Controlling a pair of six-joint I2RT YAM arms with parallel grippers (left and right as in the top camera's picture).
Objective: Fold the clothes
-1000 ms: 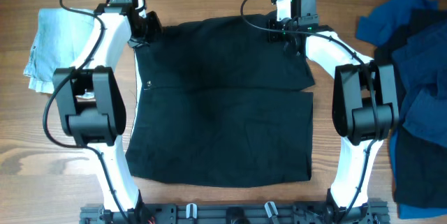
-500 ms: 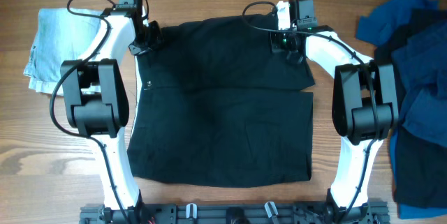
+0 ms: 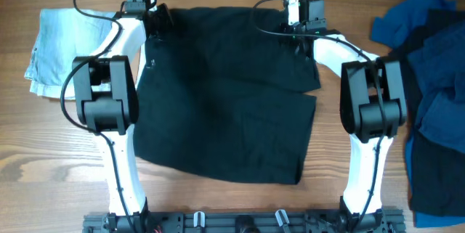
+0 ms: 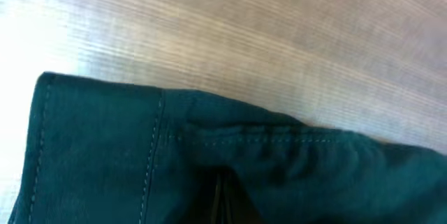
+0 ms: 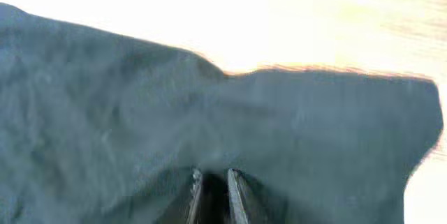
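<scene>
Eyes on the black cloth garment point(image 3: 225, 102), spread over the middle of the wooden bench point(image 3: 43, 153), top hem up by the far edge, near hem lying askew. Left tool point(image 3: 156, 26) clamped on the far-left corner, by the look of the left wrist view: stitched hem point(image 4: 230, 137) puckering straight down into the pinch. Right tool point(image 3: 294, 33) likewise closed on the far-right corner, fingers point(image 5: 236, 195) nearly together with cloth bunched around them.

Off towards the left edge, a pale blue folded cloth point(image 3: 51, 48); along the right edge, a heap of dark blue clothes point(image 3: 432, 80), well apart from the work.

As for handling: soft, limp and light, probably. Bound to sag between the two grips and drag its loose end across the wood rather than hold any shape. Not fragile, hardly slippery, though thin enough to slip out of a shallow pinch. Best taken on the doubled, stitched hem right at the corners, where there is more thickness to bite on. Worth keeping both corners level to stop the skew getting worse.
</scene>
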